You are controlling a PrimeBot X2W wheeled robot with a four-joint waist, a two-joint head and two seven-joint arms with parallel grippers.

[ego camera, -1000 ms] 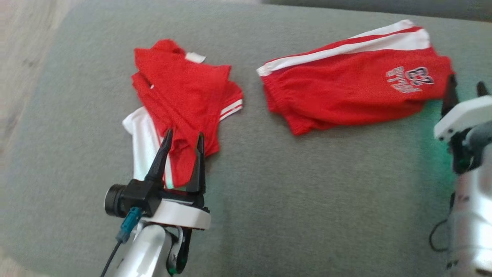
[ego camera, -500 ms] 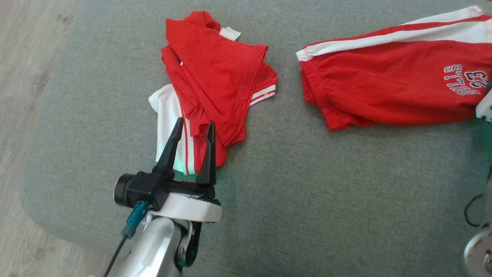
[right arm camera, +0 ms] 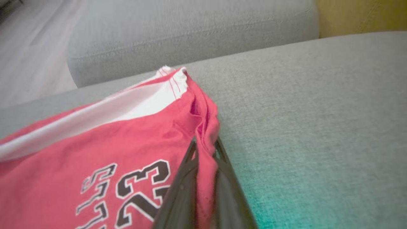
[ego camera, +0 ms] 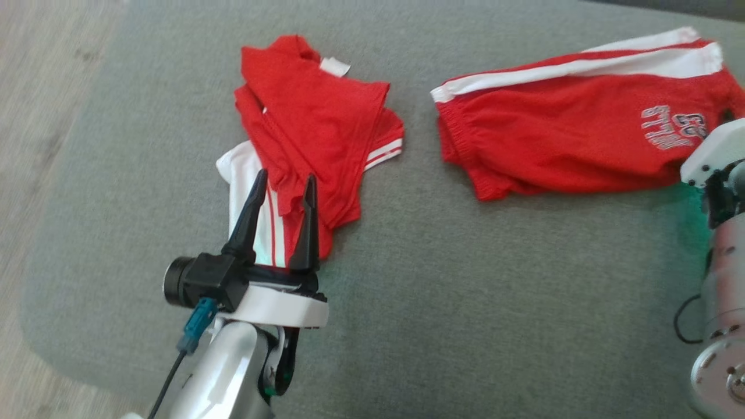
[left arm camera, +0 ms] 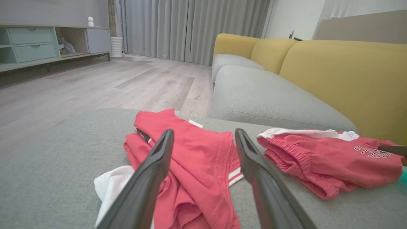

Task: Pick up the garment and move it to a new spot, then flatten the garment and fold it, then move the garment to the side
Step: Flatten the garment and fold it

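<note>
**Asker:** Where is the garment?

**Me:** The red shorts (ego camera: 553, 145) lie spread on the grey seat cushion (ego camera: 477, 302), over on my right side. Their white side stripes run along the far edge, and the gathered waistband faces my left.

**Asker:** And your right fingers?

**Me:** My right gripper (right arm camera: 206, 143) is clenched on the shorts. Both dark fingers pinch a bunched fold of red fabric at the hem edge, just beside the printed number (my wrist camera shows the cloth squeezed up between the two tips). In the head view my white wrist housing sits over the shorts' right-hand end.

**Asker:** The left?

**Me:** My left gripper (ego camera: 286, 174) is released, with the fingers spread wide and nothing between them. It points over the near edge of a crumpled red-and-white jersey (ego camera: 314, 116). The jersey lies on the same cushion to the left of the shorts, with a strip of bare grey between the two.

**Asker:** Are you touching that jersey?

**Me:** I cannot tell. The tips overlap it in the head view.

**Asker:** What is around you?

**Me:** A yellow backrest (left arm camera: 343, 73) stands behind the cushion, and pale wood floor (left arm camera: 95, 86) lies beyond it.
</note>
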